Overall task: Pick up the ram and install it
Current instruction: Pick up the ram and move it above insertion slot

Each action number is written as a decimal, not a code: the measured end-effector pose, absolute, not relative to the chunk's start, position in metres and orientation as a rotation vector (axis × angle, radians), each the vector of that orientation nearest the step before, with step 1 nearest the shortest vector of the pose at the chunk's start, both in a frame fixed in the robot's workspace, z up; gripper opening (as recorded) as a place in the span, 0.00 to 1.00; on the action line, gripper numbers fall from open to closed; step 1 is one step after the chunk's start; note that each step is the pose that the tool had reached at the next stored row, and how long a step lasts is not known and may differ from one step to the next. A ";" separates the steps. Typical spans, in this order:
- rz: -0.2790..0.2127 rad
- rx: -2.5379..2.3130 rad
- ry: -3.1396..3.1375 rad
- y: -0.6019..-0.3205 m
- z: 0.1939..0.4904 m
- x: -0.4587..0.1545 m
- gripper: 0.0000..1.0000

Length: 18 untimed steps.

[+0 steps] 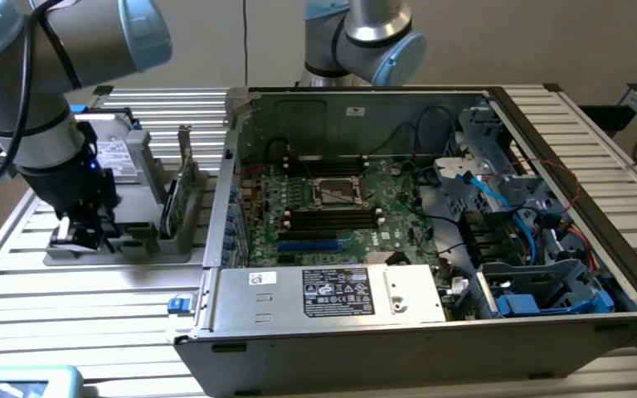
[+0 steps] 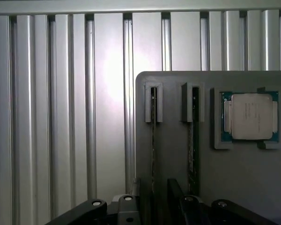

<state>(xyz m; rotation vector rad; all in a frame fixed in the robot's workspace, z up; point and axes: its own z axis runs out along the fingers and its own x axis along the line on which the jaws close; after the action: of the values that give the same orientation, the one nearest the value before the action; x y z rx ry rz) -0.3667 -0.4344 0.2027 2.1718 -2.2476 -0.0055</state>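
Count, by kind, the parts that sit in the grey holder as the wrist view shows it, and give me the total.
Thin boards on edge in slots: 2
Square silver processor chip: 1
Total: 3

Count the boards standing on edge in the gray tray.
2. One board stands in the slot farther from the processor, the other board in the slot beside it. More may be hidden under the pincer.
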 end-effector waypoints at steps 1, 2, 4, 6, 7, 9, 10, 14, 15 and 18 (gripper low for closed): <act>-0.006 2.172 -2.247 -0.434 0.202 -0.367 0.36; -0.006 2.172 -2.247 -0.434 0.201 -0.367 0.36; -0.007 2.171 -2.247 -0.434 0.199 -0.367 0.36; -0.007 2.171 -2.247 -0.434 0.198 -0.367 0.35; -0.007 2.171 -2.247 -0.434 0.198 -0.367 0.28; -0.007 2.171 -2.247 -0.434 0.199 -0.367 0.22; -0.007 2.171 -2.247 -0.434 0.202 -0.367 0.16; -0.007 2.171 -2.247 -0.434 0.220 -0.367 0.12; -0.007 2.171 -2.247 -0.434 0.225 -0.367 0.12; -0.007 2.171 -2.247 -0.434 0.239 -0.367 0.12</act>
<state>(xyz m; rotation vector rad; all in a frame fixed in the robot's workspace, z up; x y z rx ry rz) -0.3671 -0.4337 0.2388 2.1710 -2.2467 -0.0072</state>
